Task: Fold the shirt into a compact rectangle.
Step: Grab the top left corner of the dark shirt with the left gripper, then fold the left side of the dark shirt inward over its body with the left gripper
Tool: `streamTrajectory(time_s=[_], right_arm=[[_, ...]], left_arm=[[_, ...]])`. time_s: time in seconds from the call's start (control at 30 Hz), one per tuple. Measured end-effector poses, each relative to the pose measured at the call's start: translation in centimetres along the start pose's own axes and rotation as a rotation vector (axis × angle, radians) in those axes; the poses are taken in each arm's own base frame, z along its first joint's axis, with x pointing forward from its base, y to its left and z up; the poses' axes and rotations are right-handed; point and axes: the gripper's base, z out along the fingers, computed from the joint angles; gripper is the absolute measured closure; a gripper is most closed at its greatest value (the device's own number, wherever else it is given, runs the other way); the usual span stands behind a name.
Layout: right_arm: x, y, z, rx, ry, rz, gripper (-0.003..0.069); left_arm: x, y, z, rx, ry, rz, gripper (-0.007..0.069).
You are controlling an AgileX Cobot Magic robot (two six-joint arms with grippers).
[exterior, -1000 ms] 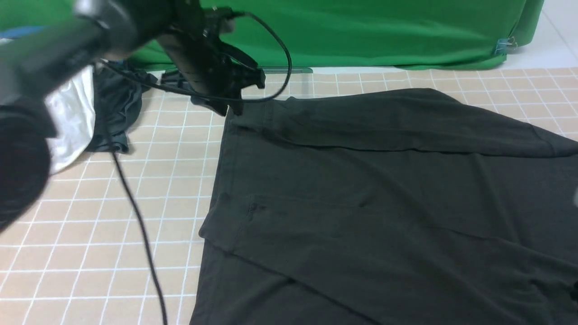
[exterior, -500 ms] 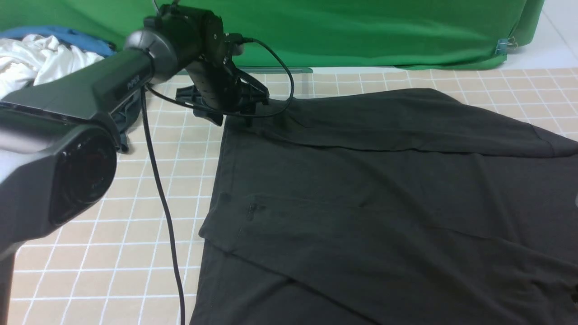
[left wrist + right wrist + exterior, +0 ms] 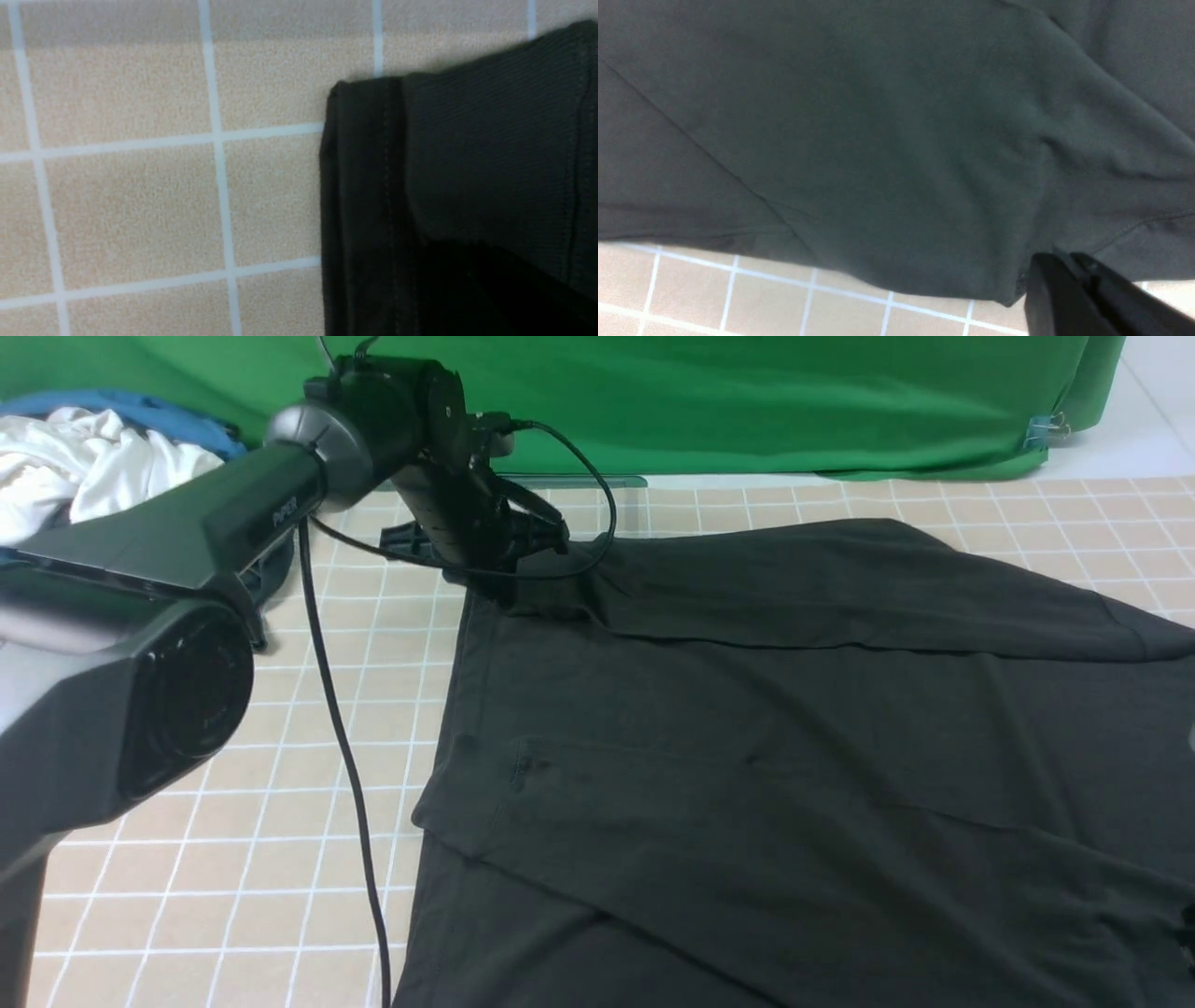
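Jaws of the left gripper (image 3: 504, 581), open a moment ago, are now pinching the eleven-o'clock corner of the shirt (image 3: 794, 728) lying across the worktop's (image 3: 233, 821) three-o'clock half, while the right gripper's (image 3: 1057, 275) are staying closed on its hem, readying a fold.

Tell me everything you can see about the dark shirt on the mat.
The shirt is very dark green-black, knit cotton by the look, with stitched hems. It lies spread mostly flat on the checked mat, partly folded: one layer overlaps diagonally near the front, what looks like a sleeve runs along the far edge. No logo shows. The left gripper is shut on its far left corner; the right gripper is shut on another edge.
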Motion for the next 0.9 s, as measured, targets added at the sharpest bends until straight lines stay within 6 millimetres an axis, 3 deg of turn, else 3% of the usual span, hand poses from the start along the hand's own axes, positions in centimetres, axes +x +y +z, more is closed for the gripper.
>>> streamTrajectory(time_s=[0.07, 0.2, 0.43, 0.6, 0.7, 0.9], right_arm=[[0.0, 0.0, 0.0, 0.0, 0.0, 0.0, 0.0614], [0.0, 0.0, 0.0, 0.0, 0.0, -0.001, 0.0613], [0.0, 0.0, 0.0, 0.0, 0.0, -0.001, 0.0613], [0.0, 0.0, 0.0, 0.0, -0.002, -0.001, 0.061], [-0.2, 0.0, 0.0, -0.003, -0.027, -0.001, 0.0608], [-0.5, 0.1, 0.0, -0.006, -0.055, -0.001, 0.0603]], left_arm=[[-0.6, -0.2, -1.2, 0.004, -0.016, 0.009, 0.0604], [-1.8, -0.9, -5.3, 0.015, -0.019, 0.051, 0.0604], [-1.6, -1.5, -8.7, 0.04, -0.021, 0.08, 0.0604], [0.5, -1.4, -10.4, 0.04, 0.041, 0.072, 0.0604], [2.9, -1.0, -11.3, 0.008, 0.114, 0.059, 0.0604], [7.0, 0.0, -11.3, -0.035, 0.241, 0.028, 0.0604]])
